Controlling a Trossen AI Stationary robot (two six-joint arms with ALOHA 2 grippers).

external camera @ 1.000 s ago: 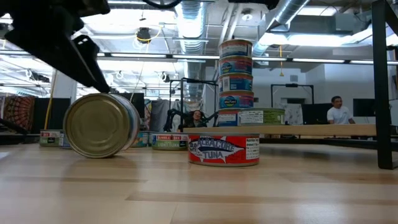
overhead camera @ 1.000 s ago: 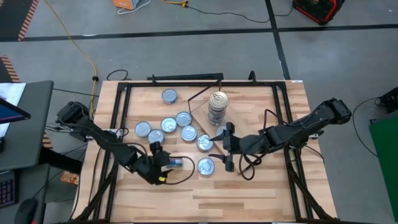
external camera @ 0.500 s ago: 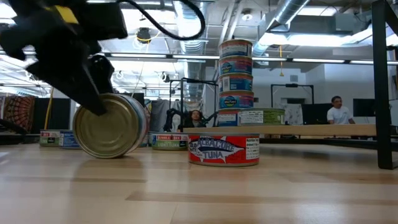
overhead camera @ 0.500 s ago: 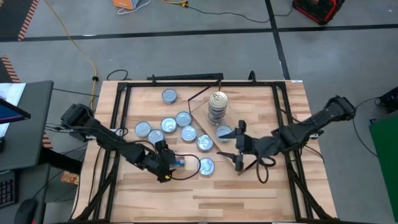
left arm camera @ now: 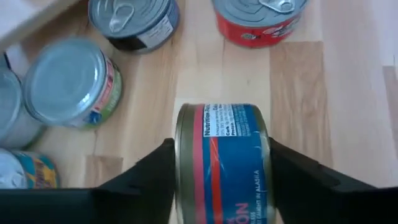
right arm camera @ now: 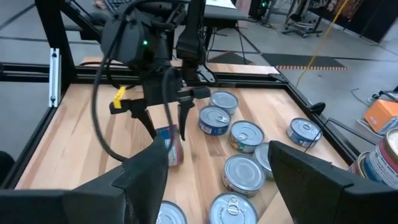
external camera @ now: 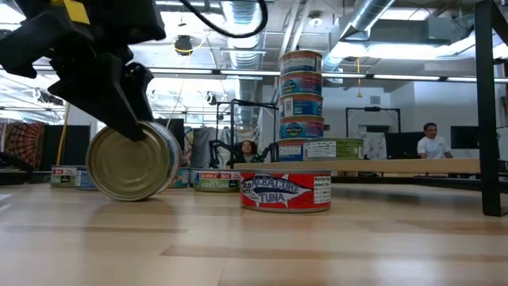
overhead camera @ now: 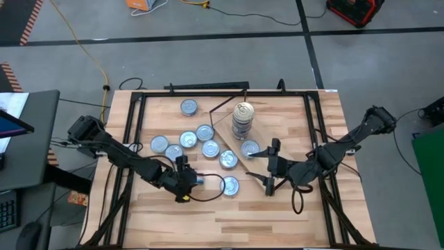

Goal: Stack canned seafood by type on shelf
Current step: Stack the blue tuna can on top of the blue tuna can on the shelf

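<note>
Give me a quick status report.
Left end effector straddling blue-labelled tin lying on edge. Right end effector open, empty. Five-tin stack on shelf.

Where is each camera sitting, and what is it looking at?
High view: above the table, looking straight down; both arms show, left gripper, right gripper.
Low view: at tabletop height, facing the room; the left gripper comes from above.
Left wrist view: on the left arm, looking past its own fingers at the blue tin.
Right wrist view: on the right arm, facing the left arm across the table.
Shared: that blue tin on its edge.
</note>
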